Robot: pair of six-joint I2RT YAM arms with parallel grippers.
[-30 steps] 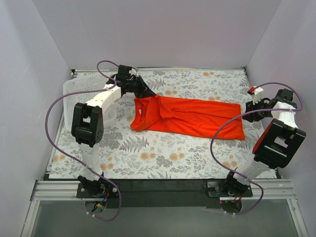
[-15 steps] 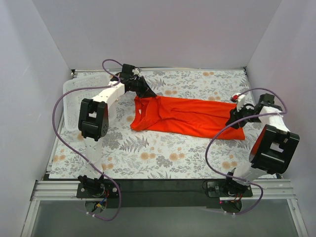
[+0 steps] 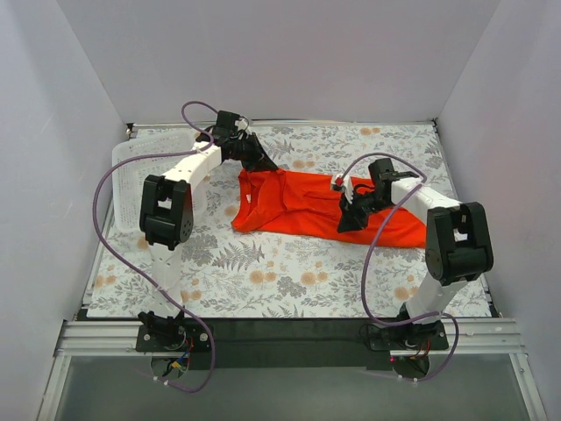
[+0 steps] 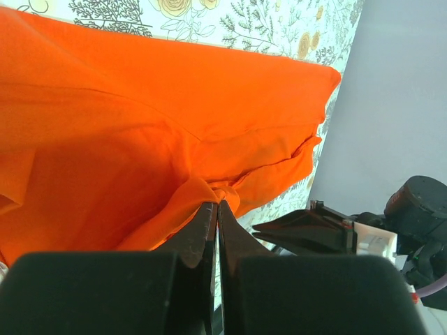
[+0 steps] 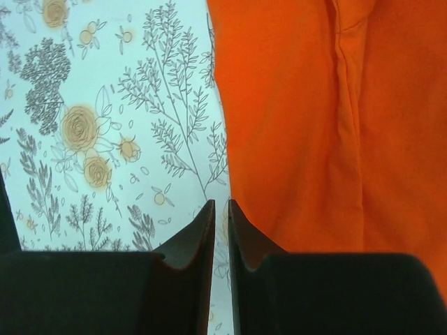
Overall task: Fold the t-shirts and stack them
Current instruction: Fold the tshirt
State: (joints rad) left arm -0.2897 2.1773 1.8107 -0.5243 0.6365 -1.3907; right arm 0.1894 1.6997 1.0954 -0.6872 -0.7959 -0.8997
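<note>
One orange-red t-shirt (image 3: 307,206) lies stretched left to right on the floral tablecloth, folded into a long band. My left gripper (image 3: 266,167) is shut on a bunched bit of the shirt's far left corner (image 4: 217,204), with fabric (image 4: 105,125) spreading away from the tips. My right gripper (image 3: 344,225) hovers low at the shirt's near edge, right of the middle. In the right wrist view its tips (image 5: 220,204) stand a narrow slit apart over the tablecloth, right beside the fabric edge (image 5: 314,105), with nothing between them.
A white perforated basket (image 3: 131,171) stands at the far left, behind my left arm. The floral tablecloth (image 3: 263,272) covers the table up to the white walls on three sides. Purple cables loop above both arms.
My right arm has swung in from the right wall to the shirt's near edge, and its jaws have narrowed. My left gripper keeps its hold at the far left corner.
</note>
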